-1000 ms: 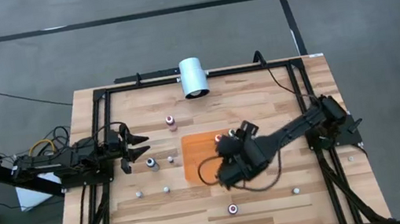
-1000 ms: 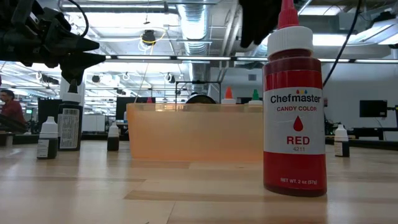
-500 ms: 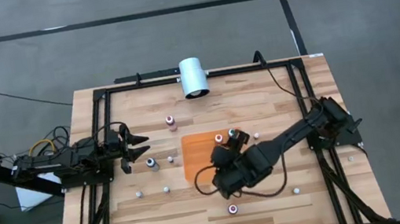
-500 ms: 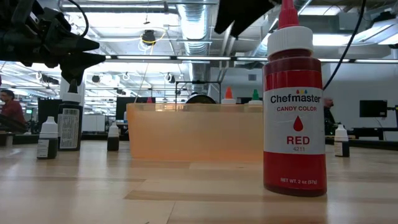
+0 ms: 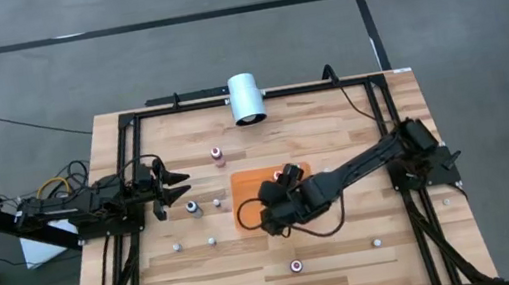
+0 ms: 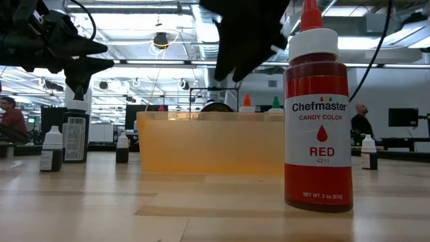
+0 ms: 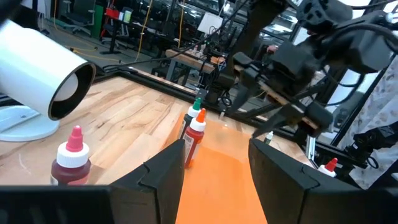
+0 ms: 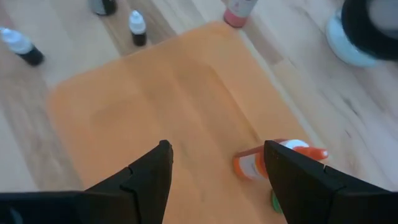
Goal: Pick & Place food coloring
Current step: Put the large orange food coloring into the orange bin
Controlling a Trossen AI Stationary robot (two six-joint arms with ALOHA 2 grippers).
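we see the right hand (image 5: 267,213) hanging over the orange mat (image 5: 244,186) at mid-table, fingers spread wide in its wrist view, nothing between them. the mat (image 8: 155,99) fills most of that view. two food coloring bottles (image 5: 279,173) stand at the mat's far right part, orange top (image 8: 292,152) beside a green one; from the left wrist they show as an upright pair (image 7: 194,127).

the left hand (image 5: 183,185) waits at the table's left edge, fingers partly apart and empty, with a dark bottle (image 5: 192,208) just near of it.

other bottles are scattered on the bare table (image 5: 332,121): a pink-topped one (image 5: 218,153) far of the mat, a red one (image 5: 296,266) at the near side, which looms large in the low view (image 6: 317,114), small pale-capped ones left and right. a white cylinder (image 5: 246,97) lies at the far edge.

risks, as we judge them:
- the bottles are narrow and upright; a finger coming in off-centre could tip one and send it rolling.
- the pair on the mat stand close together, so the arm or hand sweeping over them could knock both.
- we cannot tell which bottle is aimed for next.
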